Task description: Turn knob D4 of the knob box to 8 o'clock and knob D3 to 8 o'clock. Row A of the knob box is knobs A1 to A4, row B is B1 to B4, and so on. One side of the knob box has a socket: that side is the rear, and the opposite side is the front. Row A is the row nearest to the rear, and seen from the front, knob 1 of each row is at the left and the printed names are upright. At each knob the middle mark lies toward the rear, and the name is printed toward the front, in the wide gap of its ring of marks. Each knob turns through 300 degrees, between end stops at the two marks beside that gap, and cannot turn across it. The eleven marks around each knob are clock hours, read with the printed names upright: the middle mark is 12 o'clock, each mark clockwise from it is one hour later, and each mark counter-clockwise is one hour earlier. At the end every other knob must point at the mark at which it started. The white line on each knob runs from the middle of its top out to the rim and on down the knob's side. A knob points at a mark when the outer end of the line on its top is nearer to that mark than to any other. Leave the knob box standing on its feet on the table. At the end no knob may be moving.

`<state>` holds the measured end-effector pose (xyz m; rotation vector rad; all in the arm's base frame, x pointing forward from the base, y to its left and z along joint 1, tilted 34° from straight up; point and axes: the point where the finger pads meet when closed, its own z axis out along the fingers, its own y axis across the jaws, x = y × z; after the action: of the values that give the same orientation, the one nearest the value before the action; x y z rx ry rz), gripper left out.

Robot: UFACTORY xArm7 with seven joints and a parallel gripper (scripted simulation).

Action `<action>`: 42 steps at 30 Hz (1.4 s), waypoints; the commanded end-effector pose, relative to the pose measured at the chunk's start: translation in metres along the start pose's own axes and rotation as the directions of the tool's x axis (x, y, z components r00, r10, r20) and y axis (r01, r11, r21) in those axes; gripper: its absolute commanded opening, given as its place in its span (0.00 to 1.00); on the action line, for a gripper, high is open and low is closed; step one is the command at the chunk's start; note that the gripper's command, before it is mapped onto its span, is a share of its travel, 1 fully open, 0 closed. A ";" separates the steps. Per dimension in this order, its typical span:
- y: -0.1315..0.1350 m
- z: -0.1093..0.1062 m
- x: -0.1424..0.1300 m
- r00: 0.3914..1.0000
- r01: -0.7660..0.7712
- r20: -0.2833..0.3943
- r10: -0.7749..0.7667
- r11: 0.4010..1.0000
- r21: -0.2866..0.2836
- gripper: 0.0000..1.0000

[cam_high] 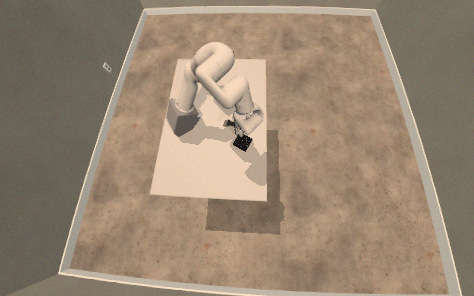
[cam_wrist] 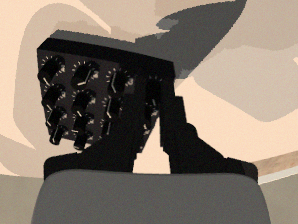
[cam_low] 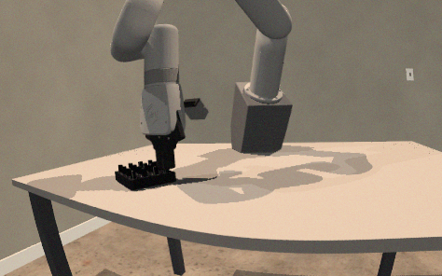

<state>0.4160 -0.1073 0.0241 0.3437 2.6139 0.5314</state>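
The black knob box (cam_high: 242, 144) (cam_low: 158, 180) (cam_wrist: 100, 51) stands level on the table. In the wrist view it lies turned, with the names to the right of the knobs, so row D is the right column. My gripper (cam_high: 240, 134) (cam_low: 166, 166) (cam_wrist: 153, 92) points down at the box's edge nearest the arm base and is shut on knob D4, at the upper right corner in the wrist view. Knob D3 (cam_wrist: 151, 107) is just below it, partly hidden between the dark fingers. The lines of D4 and D3 cannot be read clearly. Knobs in row C are partly covered by the left finger.
Neighbouring knobs C4 (cam_wrist: 118, 81) and B4 (cam_wrist: 84, 73) stand close to the left finger, with white lines visible. The arm's grey base block (cam_high: 186, 123) (cam_low: 261, 128) stands on the table (cam_high: 199, 172) (cam_low: 349, 210). The wrist camera (cam_low: 192, 103) sticks out from the wrist.
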 end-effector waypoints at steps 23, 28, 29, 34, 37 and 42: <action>-0.001 -0.001 -0.001 1.000 0.004 0.002 -0.004 1.000 0.001 0.19; -0.001 -0.001 -0.001 1.000 0.004 0.002 -0.004 1.000 0.001 0.19; -0.001 -0.001 -0.001 1.000 0.004 0.002 -0.004 1.000 0.001 0.19; -0.001 -0.001 -0.001 1.000 0.004 0.002 -0.004 1.000 0.001 0.19; -0.001 -0.004 -0.001 1.000 0.004 0.002 -0.004 1.000 0.001 0.19; -0.001 -0.011 -0.001 1.000 0.004 0.002 -0.004 1.000 0.001 0.19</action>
<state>0.4134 -0.1088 0.0283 0.3376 2.6141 0.5306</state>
